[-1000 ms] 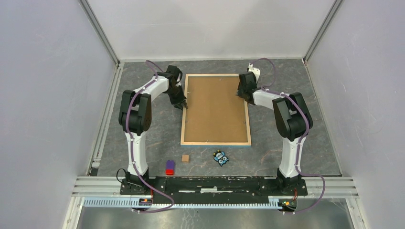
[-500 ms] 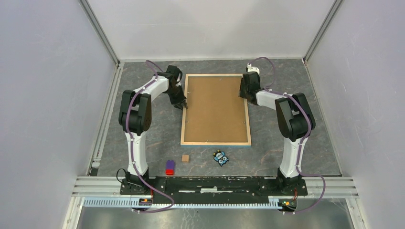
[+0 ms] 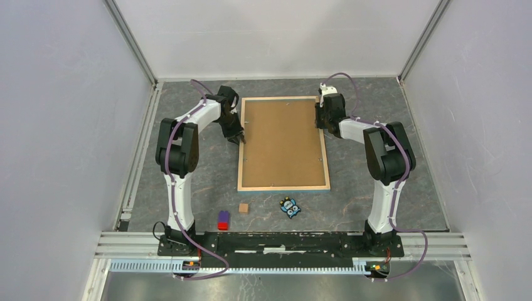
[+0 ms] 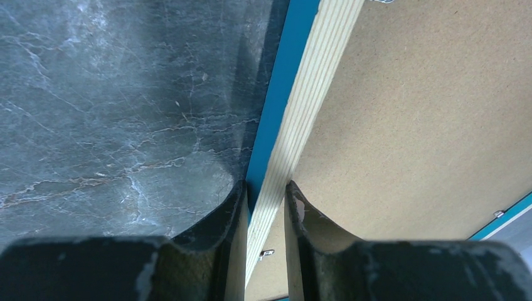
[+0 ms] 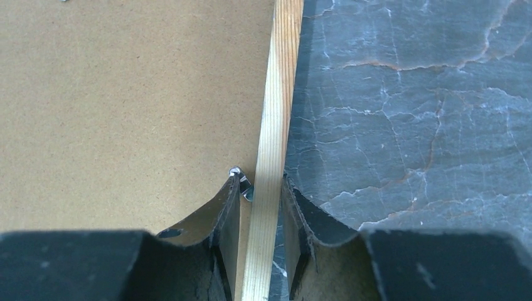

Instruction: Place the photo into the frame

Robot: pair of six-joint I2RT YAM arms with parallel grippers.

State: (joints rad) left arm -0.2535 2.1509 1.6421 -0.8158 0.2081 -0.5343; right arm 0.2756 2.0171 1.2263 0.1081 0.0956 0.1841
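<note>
The frame (image 3: 283, 187) lies face down on the table, wood-coloured back rim up, blue edge at its sides. The brown backing board (image 3: 282, 141) fills it. The photo is hidden. My left gripper (image 3: 241, 139) is at the left rim; in the left wrist view (image 4: 266, 185) its fingertips pinch the rim (image 4: 313, 81) from both sides. My right gripper (image 3: 324, 120) is at the far part of the right rim. In the right wrist view (image 5: 261, 179) its jaws straddle the rim (image 5: 282, 75), with a small gap on the board side.
A small wooden cube (image 3: 243, 207), a red and purple block (image 3: 223, 219) and a small blue patterned object (image 3: 290, 207) lie near the frame's front edge. A metal clip (image 5: 244, 185) sits on the board by my right fingers. Walls enclose the table.
My right gripper has turned but stayed at the far part of the right rim. The frame, the board and my left gripper have not moved.
</note>
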